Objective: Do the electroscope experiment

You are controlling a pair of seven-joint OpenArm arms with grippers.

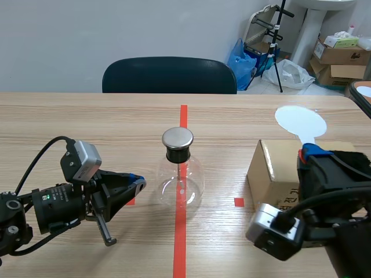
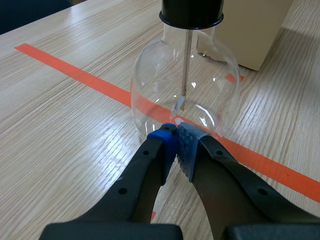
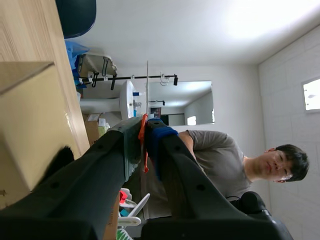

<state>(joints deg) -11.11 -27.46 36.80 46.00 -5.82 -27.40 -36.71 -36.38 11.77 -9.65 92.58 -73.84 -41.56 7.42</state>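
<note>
Flask (image 1: 181, 174) stood on a wooden table's (image 1: 87, 121) tape line (image 1: 183, 116).
Left gripper (image 2: 176, 134), pressed together and empty, sat just beside it; right gripper (image 3: 145, 131), by a box (image 1: 269, 171), pinched a white disc (image 1: 300, 120); chair (image 1: 168, 75) behind.

A clear round glass flask (image 1: 181, 184) with a black stopper and metal cap stands upright mid-table. At the right, the right gripper (image 1: 310, 152) clamps a white round flat paddle (image 1: 300, 120).

1. Flask (image 1: 181, 184): clear glass; black stopper (image 1: 177, 154); silver cap (image 1: 177, 138).
2. Paddle (image 1: 299, 120): white.
3. Box (image 1: 272, 171): plain tan cardboard, dark print on one side.
4. Table (image 1: 87, 121): light wood grain, orange-red tape lines.
5. Left gripper (image 2: 177, 131): black; blue dotted pads (image 2: 187, 147).
6. Chair (image 1: 169, 75): dark, plain.
</note>
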